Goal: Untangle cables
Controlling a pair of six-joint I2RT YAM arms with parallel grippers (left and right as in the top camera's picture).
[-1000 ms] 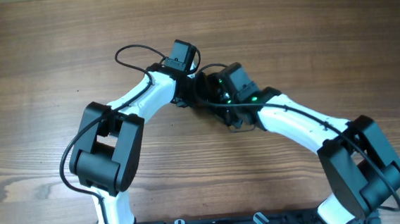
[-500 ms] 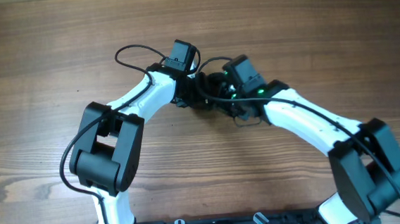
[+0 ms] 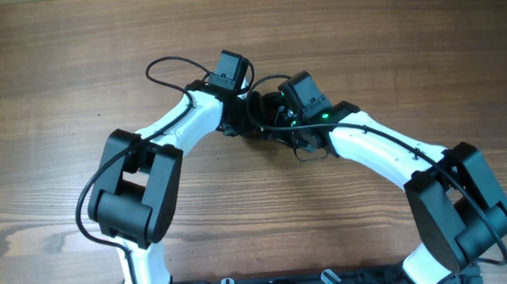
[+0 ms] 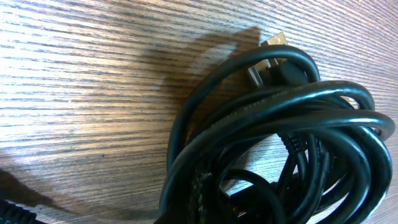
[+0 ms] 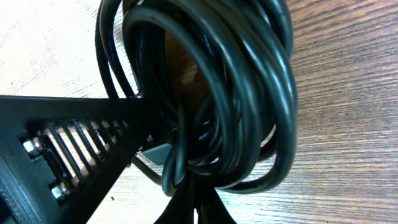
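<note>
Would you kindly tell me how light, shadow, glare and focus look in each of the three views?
Left wrist: glossy streaks on the cables, and a soft shadow beside them on the table. Right wrist: the cables are very near and slightly soft, and the table is washed out at upper left. Overhead: even light and sharp, but the cables merge into one dark cluster.

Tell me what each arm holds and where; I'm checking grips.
The right jaws are shut at the coil's near end, with no strands between them. The left jaws are shut too, apparently on the coil's edge; that contact is hidden.
</note>
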